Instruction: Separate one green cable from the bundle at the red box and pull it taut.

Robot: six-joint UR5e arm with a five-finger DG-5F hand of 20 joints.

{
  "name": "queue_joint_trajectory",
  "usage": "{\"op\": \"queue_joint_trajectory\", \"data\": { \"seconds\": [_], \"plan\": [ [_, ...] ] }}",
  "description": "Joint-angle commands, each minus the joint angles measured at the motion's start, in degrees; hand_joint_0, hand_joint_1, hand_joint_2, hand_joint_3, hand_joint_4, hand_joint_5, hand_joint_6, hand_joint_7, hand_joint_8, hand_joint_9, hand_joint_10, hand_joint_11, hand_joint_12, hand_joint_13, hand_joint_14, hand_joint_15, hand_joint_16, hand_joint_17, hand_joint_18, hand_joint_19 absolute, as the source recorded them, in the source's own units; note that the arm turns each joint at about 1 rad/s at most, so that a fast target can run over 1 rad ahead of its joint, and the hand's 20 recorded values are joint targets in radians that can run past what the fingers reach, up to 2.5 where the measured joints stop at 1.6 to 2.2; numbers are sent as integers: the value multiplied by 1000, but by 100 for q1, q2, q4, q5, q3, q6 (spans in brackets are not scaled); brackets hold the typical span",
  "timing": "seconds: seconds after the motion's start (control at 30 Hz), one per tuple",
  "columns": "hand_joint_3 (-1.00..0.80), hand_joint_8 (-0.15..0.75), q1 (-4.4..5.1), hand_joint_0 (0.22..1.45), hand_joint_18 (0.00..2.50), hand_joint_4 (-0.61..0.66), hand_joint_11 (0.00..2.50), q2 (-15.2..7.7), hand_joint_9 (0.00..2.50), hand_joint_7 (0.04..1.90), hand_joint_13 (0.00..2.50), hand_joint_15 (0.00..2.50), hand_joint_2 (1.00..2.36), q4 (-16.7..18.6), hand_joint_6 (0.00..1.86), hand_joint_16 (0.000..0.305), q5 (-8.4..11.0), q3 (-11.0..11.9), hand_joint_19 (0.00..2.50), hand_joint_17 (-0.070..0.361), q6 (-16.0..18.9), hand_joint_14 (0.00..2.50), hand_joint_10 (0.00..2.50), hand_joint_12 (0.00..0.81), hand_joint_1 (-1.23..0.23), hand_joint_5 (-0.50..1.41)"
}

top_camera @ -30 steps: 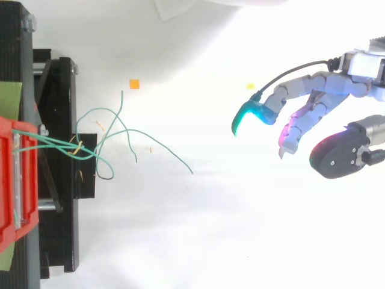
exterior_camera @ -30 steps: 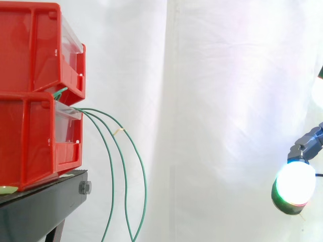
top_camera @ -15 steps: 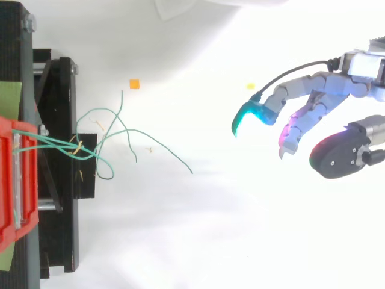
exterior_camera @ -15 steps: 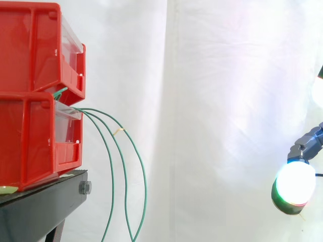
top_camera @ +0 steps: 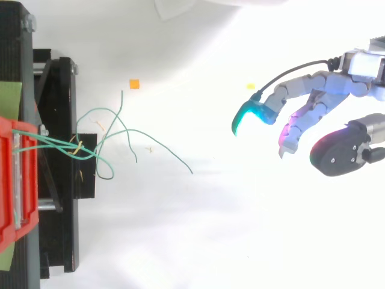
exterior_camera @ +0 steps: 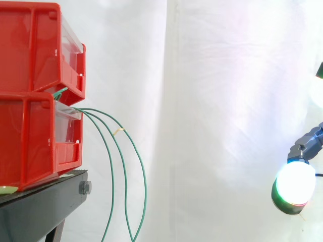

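Green cables point(exterior_camera: 121, 151) come out from between the two stacked red boxes point(exterior_camera: 30, 96) at the left and hang down in loose arcs. From above, the green cables point(top_camera: 120, 141) spread rightward from the red box point(top_camera: 12, 180), with loose ends lying on the white floor. The hand point(top_camera: 313, 114) hovers far to the right of the cables, open, fingers stretched leftward and holding nothing. A glowing fingertip point(exterior_camera: 294, 184) of it shows at the right edge of the side view.
The boxes rest on a black stand point(exterior_camera: 45, 206). A small orange square point(top_camera: 134, 84) and a yellow speck point(top_camera: 250, 87) lie on the white floor. A white curtain point(exterior_camera: 217, 101) hangs behind.
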Motion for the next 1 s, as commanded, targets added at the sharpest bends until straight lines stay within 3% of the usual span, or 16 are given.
{"op": "queue_joint_trajectory", "data": {
  "seconds": [0.0,0.97],
  "plan": [
    [-500,296,0,535,703,227,453,7,883,617,828,489,1000,3,501,46,2,0,712,103,0,16,13,384,-344,-225],
    [-500,296,8,545,685,223,446,-2,857,607,807,484,1000,3,501,44,2,0,717,99,0,18,13,381,-405,-234]
  ]
}}
